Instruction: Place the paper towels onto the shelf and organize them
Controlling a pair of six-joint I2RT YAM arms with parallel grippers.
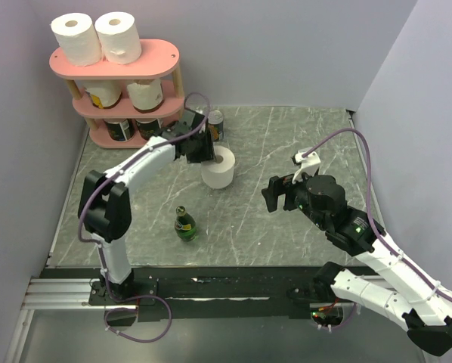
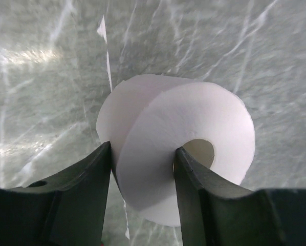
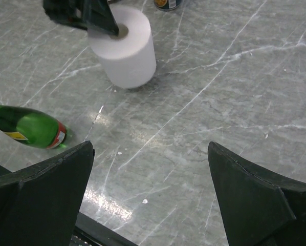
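Matt, soft white paper roll (image 2: 194, 118), glossy green glass bottle (image 3: 25, 125), sheeny grey marbled tabletop (image 1: 286, 144), matt pink shelf (image 1: 158, 57)

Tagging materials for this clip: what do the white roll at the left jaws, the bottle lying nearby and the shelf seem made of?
White roll: soft matte paper, fibrous face, hollow core.
Bottle: likely green glass, glossy and translucent, paper label.
Shelf: smooth pink boards, painted wood or plastic, unclear; pale posts look wooden.

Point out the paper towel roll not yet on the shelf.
The white roll standing on the table, its wall pinched by the left gripper. Every other roll sits on the pink shelf.
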